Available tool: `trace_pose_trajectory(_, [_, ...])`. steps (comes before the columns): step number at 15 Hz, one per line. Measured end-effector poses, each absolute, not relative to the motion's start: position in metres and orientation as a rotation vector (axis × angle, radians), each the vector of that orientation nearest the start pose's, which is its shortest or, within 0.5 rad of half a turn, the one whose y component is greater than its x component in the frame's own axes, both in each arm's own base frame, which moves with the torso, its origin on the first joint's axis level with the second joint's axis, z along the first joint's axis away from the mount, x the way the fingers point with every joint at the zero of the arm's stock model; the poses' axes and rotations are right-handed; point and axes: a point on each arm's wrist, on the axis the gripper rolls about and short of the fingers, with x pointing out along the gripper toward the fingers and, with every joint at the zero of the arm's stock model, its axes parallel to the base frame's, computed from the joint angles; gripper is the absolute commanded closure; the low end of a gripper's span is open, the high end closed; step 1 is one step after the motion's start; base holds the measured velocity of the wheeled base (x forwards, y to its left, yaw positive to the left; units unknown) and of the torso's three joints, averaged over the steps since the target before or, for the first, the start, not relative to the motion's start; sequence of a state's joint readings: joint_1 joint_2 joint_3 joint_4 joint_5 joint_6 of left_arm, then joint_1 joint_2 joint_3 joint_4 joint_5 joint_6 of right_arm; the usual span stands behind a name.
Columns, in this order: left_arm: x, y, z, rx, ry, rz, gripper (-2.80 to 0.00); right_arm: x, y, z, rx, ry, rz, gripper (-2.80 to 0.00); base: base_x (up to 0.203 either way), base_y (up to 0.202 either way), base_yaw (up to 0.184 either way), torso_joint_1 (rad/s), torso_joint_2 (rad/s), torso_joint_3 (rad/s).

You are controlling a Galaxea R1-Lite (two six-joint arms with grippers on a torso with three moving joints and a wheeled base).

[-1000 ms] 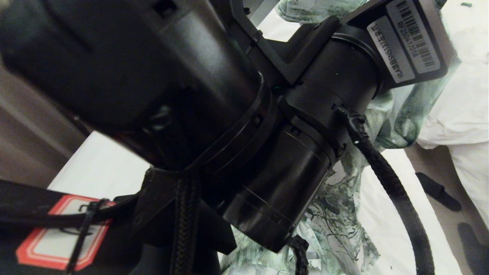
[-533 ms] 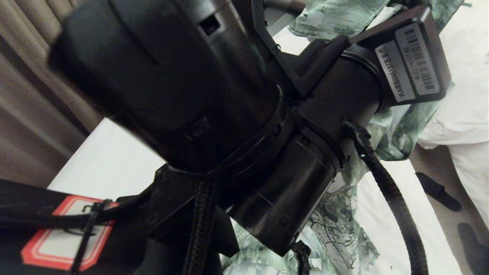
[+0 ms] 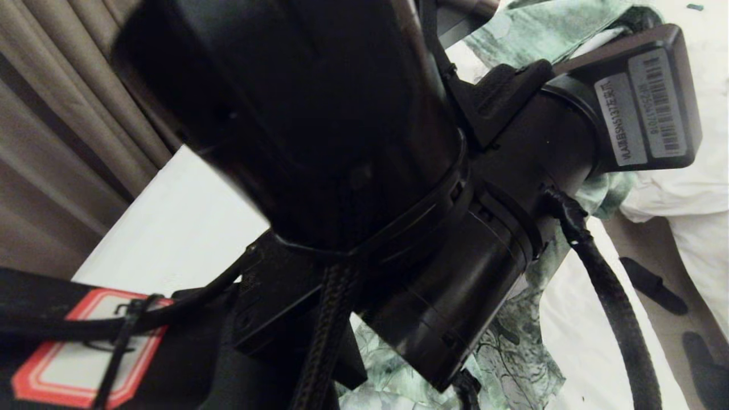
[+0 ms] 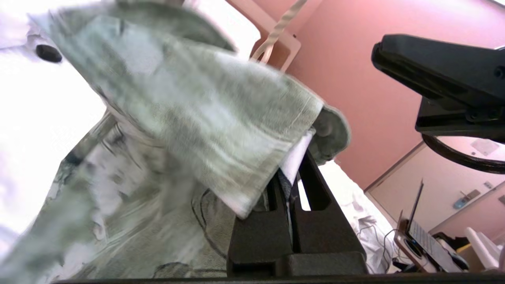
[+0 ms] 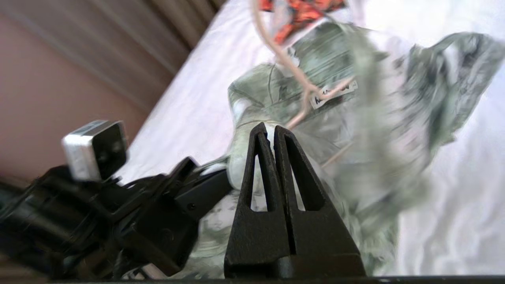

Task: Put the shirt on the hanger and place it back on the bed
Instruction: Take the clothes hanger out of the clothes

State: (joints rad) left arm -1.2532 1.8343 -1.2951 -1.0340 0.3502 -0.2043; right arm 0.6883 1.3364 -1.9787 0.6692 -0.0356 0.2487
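Over the last second the left arm had barely moved, holding the shirt [image 4: 189, 118] off the bed [image 3: 171, 228]. The left hand [image 4: 291, 189] was clamped on its collar; the right hand [image 5: 268, 134], fingers pressed together, pinched cloth just below the hanger [image 5: 303, 92].

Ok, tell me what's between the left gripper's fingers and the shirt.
Nothing: the left wrist view shows the left gripper shut directly on the shirt's edge. The right gripper is shut at the hanger.

A bedroom: white-sheeted bed [image 3: 182, 228], pillows [image 3: 692, 188], beige curtains [image 3: 62, 136].
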Motion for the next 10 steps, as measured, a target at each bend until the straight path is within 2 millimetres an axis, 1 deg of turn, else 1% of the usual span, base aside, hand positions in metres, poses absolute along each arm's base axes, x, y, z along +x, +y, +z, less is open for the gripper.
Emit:
trace_pose_trajectory(1, [0.1185, -0.3358, 0.3132, -0.558, -0.267, -0.922, 0.0, 0.1003, 0.0809, 0.4534, 0.231, 0.111, 0.625, -0.23, 0.0, 0.0, 0.0, 0.0, 0.0, 0.0])
trace_pose_trajectory(2, [0.1186, -0.3359, 0.3134, -0.56, -0.268, -0.922, 0.0, 0.1016, 0.0816, 0.453, 0.231, 0.112, 0.613, -2.8, 0.0, 0.0, 0.0, 0.0, 0.0, 0.0])
trace_pose_trajectory(7, [0.1183, -0.3349, 0.3151, -0.569, -0.274, -0.92, 0.0, 0.1032, 0.0828, 0.4559, 0.242, 0.084, 0.611, -2.8, 0.0, 0.0, 0.0, 0.0, 0.0, 0.0])
trace_pose_trajectory(10, [0.1179, -0.3341, 0.3149, -0.575, -0.28, -0.921, 0.0, 0.1045, 0.083, 0.4541, 0.242, 0.1, 0.601, -2.8, 0.0, 0.0, 0.0, 0.0, 0.0, 0.0])
